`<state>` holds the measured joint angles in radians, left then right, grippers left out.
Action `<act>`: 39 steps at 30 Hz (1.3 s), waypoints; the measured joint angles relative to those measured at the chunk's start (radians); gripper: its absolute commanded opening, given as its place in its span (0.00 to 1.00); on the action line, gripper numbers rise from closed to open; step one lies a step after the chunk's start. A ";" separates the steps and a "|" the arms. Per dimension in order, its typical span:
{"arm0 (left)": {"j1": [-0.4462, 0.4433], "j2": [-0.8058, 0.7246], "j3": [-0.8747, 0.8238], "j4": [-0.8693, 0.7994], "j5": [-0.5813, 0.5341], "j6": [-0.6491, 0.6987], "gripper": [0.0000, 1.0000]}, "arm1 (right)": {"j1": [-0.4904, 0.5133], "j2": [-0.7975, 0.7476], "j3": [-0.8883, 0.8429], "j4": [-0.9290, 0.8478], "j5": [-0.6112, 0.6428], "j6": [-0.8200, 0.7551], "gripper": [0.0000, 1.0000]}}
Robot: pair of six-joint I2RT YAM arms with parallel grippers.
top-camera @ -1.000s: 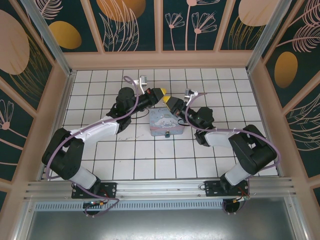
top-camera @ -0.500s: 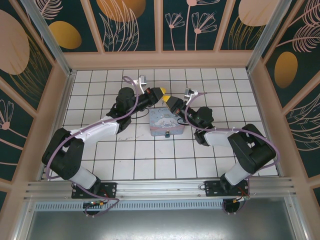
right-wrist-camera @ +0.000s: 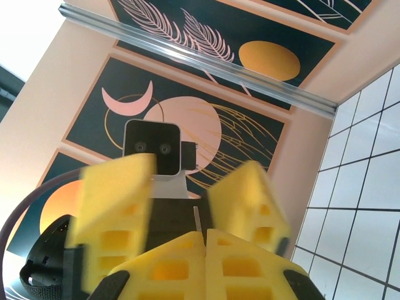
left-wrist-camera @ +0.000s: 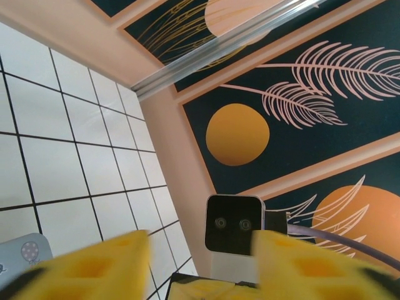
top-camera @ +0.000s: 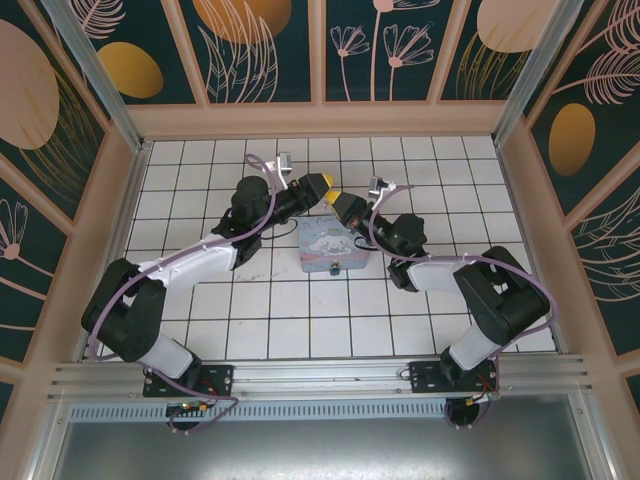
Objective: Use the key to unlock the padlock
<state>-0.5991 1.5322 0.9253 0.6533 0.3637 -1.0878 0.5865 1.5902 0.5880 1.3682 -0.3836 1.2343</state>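
- Count: two arms, two grippers, one tin, one key, and one small item that may be the padlock.
- The left gripper and the right gripper meet tip to tip above the far edge of the pale blue rectangular tin with a cartoon print.
- The thin pale silvery metal key shows as a narrow upright sliver rising from the seam between the right gripper's yellow fingers. These are clenched together on it.
- The left gripper's yellow fingers are released and stand well apart. In the right wrist view they are blurred, one on each side of the key and not touching it.
- The padlock: a tiny dark bluish thing sits at the near edge of the tin. It is too small to say for sure that this is the padlock, and its shackle cannot be made out. It lies well apart from both grippers, across the tin's lid.
- Each wrist view looks straight at the other arm's black, white-framed wrist camera, and little of the work area shows past it.
- A corner of the tin shows low on the left of the left wrist view.
- Around: a white tiled floor with dark grid lines, dark teal wall panels with orange discs and pale leaves, and purple cables along the arms.
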 measured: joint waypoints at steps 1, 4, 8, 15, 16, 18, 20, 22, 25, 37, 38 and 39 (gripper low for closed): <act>-0.002 -0.014 0.000 -0.019 -0.010 0.006 0.84 | -0.002 -0.001 0.000 -0.006 0.000 0.000 0.00; -0.002 -0.066 0.000 -0.077 -0.041 0.033 0.93 | -0.016 -0.014 -0.011 -0.037 -0.008 -0.002 0.00; -0.002 -0.154 -0.010 -0.154 -0.082 0.071 0.97 | -0.037 -0.057 -0.015 -0.126 -0.033 -0.024 0.00; -0.013 -0.286 -0.084 -0.375 -0.172 0.168 0.98 | -0.111 -0.195 -0.014 -0.399 -0.063 -0.159 0.00; -0.021 -0.298 -0.100 -0.400 -0.185 0.179 0.98 | -0.121 -0.206 -0.010 -0.433 -0.068 -0.175 0.00; -0.045 -0.330 -0.151 -0.443 -0.206 0.199 0.98 | -0.145 -0.213 0.006 -0.506 -0.091 -0.206 0.00; -0.066 -0.357 -0.204 -0.465 -0.217 0.209 0.98 | -0.167 -0.210 0.027 -0.570 -0.115 -0.223 0.00; -0.084 -0.381 -0.262 -0.470 -0.216 0.212 0.99 | -0.182 -0.198 0.048 -0.611 -0.138 -0.237 0.00; -0.109 -0.406 -0.360 -0.450 -0.216 0.212 0.98 | -0.188 -0.166 0.069 -0.640 -0.164 -0.247 0.00; -0.261 -0.247 -0.452 -0.249 -0.241 0.270 0.91 | -0.188 -0.095 0.034 -0.616 -0.194 -0.219 0.00; -0.271 -0.209 -0.447 -0.231 -0.243 0.275 0.90 | -0.188 -0.095 0.028 -0.610 -0.194 -0.214 0.00; -0.279 -0.171 -0.440 -0.216 -0.243 0.278 0.89 | -0.188 -0.095 0.022 -0.602 -0.194 -0.210 0.00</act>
<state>-0.8780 1.3617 0.4850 0.4370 0.1207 -0.8101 0.3988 1.4956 0.6102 0.7662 -0.5777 1.0245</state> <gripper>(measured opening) 0.904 0.050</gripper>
